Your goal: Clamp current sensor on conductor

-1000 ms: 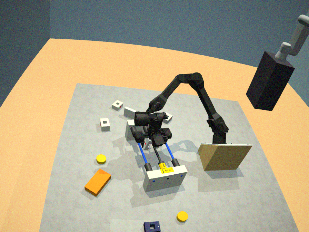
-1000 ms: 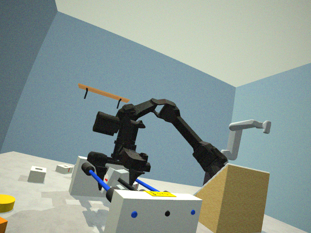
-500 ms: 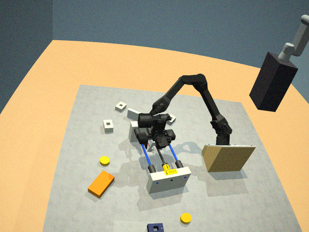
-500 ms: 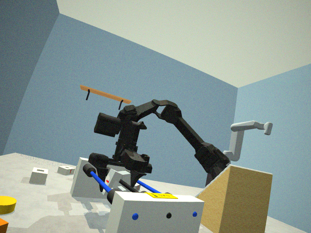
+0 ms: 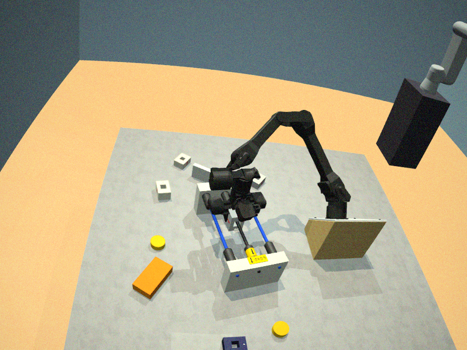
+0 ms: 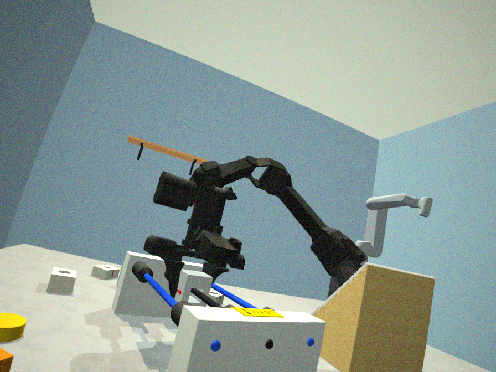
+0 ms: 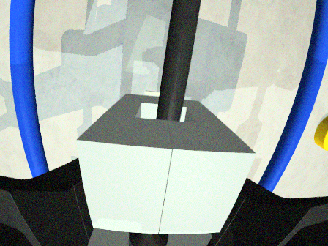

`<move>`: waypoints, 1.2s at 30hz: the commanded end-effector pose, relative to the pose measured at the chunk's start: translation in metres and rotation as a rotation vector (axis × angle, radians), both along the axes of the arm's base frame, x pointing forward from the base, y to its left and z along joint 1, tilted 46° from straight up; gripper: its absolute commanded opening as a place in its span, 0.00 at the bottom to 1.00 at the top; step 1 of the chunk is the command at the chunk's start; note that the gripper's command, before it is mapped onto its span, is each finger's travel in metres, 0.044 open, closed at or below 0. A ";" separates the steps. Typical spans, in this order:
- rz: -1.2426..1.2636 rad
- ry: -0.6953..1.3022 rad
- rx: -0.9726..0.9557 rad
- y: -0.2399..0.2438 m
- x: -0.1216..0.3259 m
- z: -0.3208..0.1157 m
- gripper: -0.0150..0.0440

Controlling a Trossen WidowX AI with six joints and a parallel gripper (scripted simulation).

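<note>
The white split-core sensor [image 5: 230, 219] [image 6: 194, 282] [image 7: 166, 193] sits round the black conductor [image 5: 243, 238] [image 6: 204, 298] [image 7: 181, 32], which passes through its square opening. Its two halves meet along a thin seam. A small red mark shows on its side in the exterior view. My gripper [image 5: 235, 214] [image 6: 194, 276] [image 7: 158, 151] comes down from above and is shut on the sensor, one finger on each side. The yellow LOAD marker [image 5: 257, 258] [image 6: 258, 311] lies on the near white end block [image 5: 256, 276] [image 6: 248, 344]. Blue conductors [image 5: 219, 229] [image 6: 158, 290] [image 7: 20, 66] run on both sides.
A far white end block [image 6: 132, 288] holds the conductors' other ends. A tan wedge [image 5: 346, 239] [image 6: 384, 316] stands by the arm's base. An orange block [image 5: 152, 276], yellow discs [image 5: 157, 241] [image 5: 280, 328], small white blocks [image 5: 163, 189] [image 5: 182, 160] and a dark blue block [image 5: 234, 343] lie around.
</note>
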State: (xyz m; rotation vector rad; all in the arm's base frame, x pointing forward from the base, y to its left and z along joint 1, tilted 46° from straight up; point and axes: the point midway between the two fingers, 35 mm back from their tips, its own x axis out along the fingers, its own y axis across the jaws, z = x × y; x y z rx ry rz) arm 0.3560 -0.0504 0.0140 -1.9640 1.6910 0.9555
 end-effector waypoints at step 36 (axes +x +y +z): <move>0.001 0.000 0.000 0.000 0.000 0.000 0.60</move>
